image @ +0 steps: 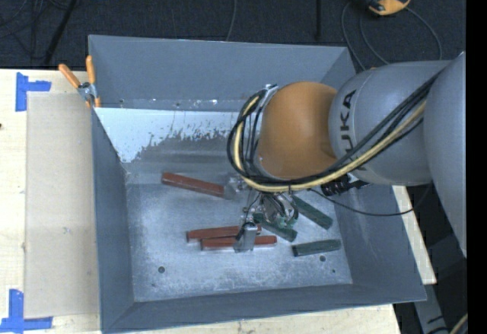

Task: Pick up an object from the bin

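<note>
Two long reddish-brown bars (217, 234) — flat, side by side, near the middle of the bin (152, 271) floor

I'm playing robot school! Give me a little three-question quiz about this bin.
1. True or false: the pincer is over the reddish-brown bars in the middle of the bin.
2. What colour is the bar at the bin's front right? A yellow, B dark green, C white.
3. Fill in: the round cover on the arm is ___.
Key: 1 true; 2 B; 3 orange.
</note>
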Available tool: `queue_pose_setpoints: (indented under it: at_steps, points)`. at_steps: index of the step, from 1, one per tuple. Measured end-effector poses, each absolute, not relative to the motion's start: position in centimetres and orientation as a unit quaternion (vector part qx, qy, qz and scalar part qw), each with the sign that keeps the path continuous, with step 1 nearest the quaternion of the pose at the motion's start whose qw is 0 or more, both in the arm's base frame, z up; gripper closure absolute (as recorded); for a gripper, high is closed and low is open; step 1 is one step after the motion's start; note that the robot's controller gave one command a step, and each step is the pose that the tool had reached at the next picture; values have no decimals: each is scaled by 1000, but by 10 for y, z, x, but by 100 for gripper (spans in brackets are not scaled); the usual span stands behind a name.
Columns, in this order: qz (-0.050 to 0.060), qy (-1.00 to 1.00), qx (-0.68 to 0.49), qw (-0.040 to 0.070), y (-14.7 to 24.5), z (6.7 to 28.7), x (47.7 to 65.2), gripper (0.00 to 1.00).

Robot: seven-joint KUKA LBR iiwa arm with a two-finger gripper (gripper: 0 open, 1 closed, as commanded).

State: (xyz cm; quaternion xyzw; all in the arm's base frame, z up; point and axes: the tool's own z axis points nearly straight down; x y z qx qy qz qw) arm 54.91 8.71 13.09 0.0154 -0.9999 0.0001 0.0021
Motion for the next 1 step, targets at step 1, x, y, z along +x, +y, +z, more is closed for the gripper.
queue_pose_setpoints:
  at_steps: [1]
  points:
    - [0, -1000, 11, -2, 91, 115, 554, 0]
